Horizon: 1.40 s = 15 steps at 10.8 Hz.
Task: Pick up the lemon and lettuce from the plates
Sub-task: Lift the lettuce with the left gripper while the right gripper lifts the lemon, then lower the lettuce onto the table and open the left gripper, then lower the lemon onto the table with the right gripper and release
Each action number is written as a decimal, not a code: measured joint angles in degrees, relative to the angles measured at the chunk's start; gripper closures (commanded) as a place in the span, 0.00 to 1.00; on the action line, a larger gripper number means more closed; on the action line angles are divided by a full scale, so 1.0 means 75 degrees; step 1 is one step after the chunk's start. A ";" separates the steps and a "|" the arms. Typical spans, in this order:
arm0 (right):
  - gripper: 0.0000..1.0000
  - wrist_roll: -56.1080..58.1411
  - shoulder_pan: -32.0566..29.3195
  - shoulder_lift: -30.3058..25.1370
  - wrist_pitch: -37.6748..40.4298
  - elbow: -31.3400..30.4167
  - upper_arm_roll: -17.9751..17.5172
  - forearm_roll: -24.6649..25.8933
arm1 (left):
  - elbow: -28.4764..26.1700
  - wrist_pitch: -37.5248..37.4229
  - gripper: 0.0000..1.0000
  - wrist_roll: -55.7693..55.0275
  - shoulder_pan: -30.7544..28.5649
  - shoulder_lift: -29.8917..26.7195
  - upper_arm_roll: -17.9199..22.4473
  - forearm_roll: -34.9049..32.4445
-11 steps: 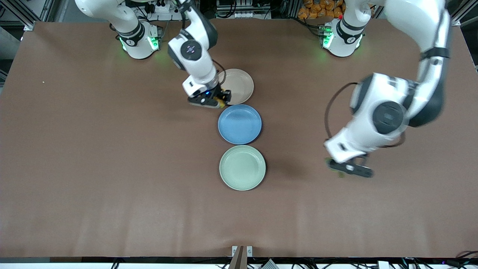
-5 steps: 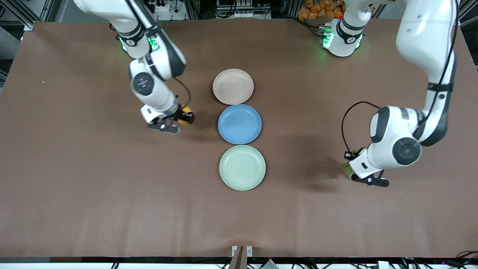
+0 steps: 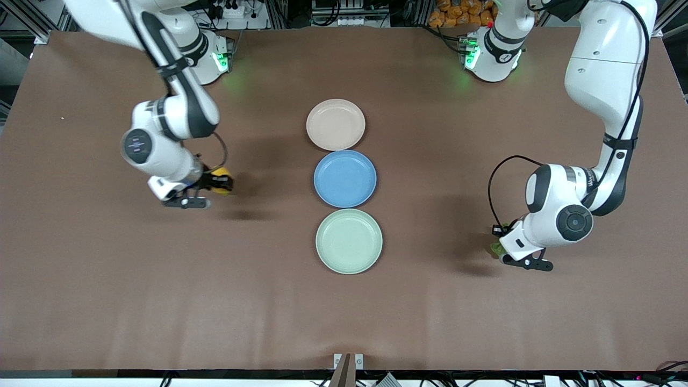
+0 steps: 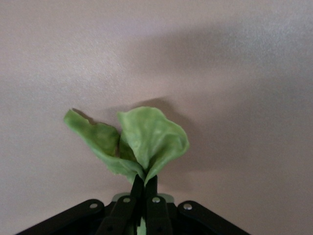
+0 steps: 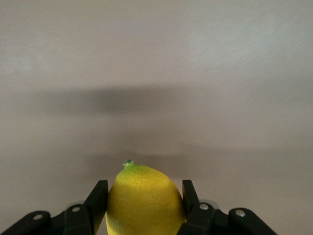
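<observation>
My right gripper (image 3: 217, 183) is shut on the yellow lemon (image 3: 221, 179) over bare table toward the right arm's end, well away from the plates. In the right wrist view the lemon (image 5: 145, 200) sits between both fingers (image 5: 99, 196). My left gripper (image 3: 499, 246) is shut on the green lettuce (image 3: 496, 248), low over the table toward the left arm's end. The left wrist view shows the lettuce leaf (image 4: 142, 142) pinched at its stem by my left gripper (image 4: 144, 183). The beige-pink plate (image 3: 335, 124) and the mint green plate (image 3: 349, 241) lie bare in the middle of the table.
A bright blue plate (image 3: 345, 178) lies between the other two plates, forming a row with them. The brown table surface (image 3: 107, 279) stretches wide around both grippers. Cables and equipment stand along the table edge by the robot bases.
The right arm carried the lemon from the beige-pink plate out toward its own end of the table. The left arm shifted the lettuce slightly farther from the mint plate and lower.
</observation>
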<state>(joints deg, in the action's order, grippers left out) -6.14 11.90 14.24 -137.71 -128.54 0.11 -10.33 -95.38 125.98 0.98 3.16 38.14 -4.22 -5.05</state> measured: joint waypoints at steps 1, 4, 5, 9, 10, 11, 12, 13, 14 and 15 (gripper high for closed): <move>1.00 0.0853 -0.0447 0.0019 0.0002 0.0000 0.0002 0.0002 | 0.0014 0.0063 0.00 0.0000 -0.0014 0.0000 -0.0001 0.0000; 1.00 0.2915 -0.1612 0.0275 -0.0004 0.0234 0.0013 0.0050 | 0.0177 0.0131 0.00 0.0016 -0.0045 -0.0121 0.0000 0.0000; 1.00 0.3306 -0.1865 0.0446 -0.0004 0.0402 0.0013 0.0121 | 0.0248 0.0134 0.00 0.0017 -0.0041 -0.0236 -0.0015 -0.0001; 1.00 0.3739 -0.2073 0.1046 -0.0059 0.1035 -0.0027 0.0436 | 0.0333 -0.0082 0.00 0.0017 -0.0038 -0.1081 -0.0049 -0.0001; 1.00 0.3740 -0.2081 0.1177 -0.0074 0.1221 -0.0028 0.0579 | 0.0345 -0.0310 0.00 0.0017 -0.0046 -0.1341 -0.0048 -0.0001; 0.90 0.3743 -0.2114 0.1345 -0.0074 0.1412 -0.0021 0.0647 | 0.0397 -0.0604 0.00 0.0017 -0.0048 -0.1632 -0.0048 -0.0001; 0.49 0.3744 -0.2150 0.1502 -0.0074 0.1532 -0.0017 0.0649 | 0.0551 -0.1019 0.00 0.0017 -0.0052 -0.1884 -0.0045 -0.0001; 0.11 0.3743 -0.2170 0.1621 -0.0074 0.1597 -0.0017 0.0645 | 0.0825 -0.1572 0.00 0.0017 -0.0058 -0.2078 -0.0042 -0.0001; 0.00 0.3728 -0.2176 0.1694 -0.0074 0.1628 -0.0018 0.0637 | 0.1195 -0.2283 0.00 0.0017 -0.0057 -0.2224 -0.0046 -0.0001; 0.00 0.3628 -0.2177 0.1733 -0.0071 0.1652 -0.0019 0.0634 | 0.1518 -0.3006 0.00 0.0017 -0.0042 -0.2353 -0.0063 -0.0001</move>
<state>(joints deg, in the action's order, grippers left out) 21.07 -4.43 27.24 -138.24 -116.15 -0.03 -5.57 -84.00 103.44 1.11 2.85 20.50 -4.69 -5.06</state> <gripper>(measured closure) 0.330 0.000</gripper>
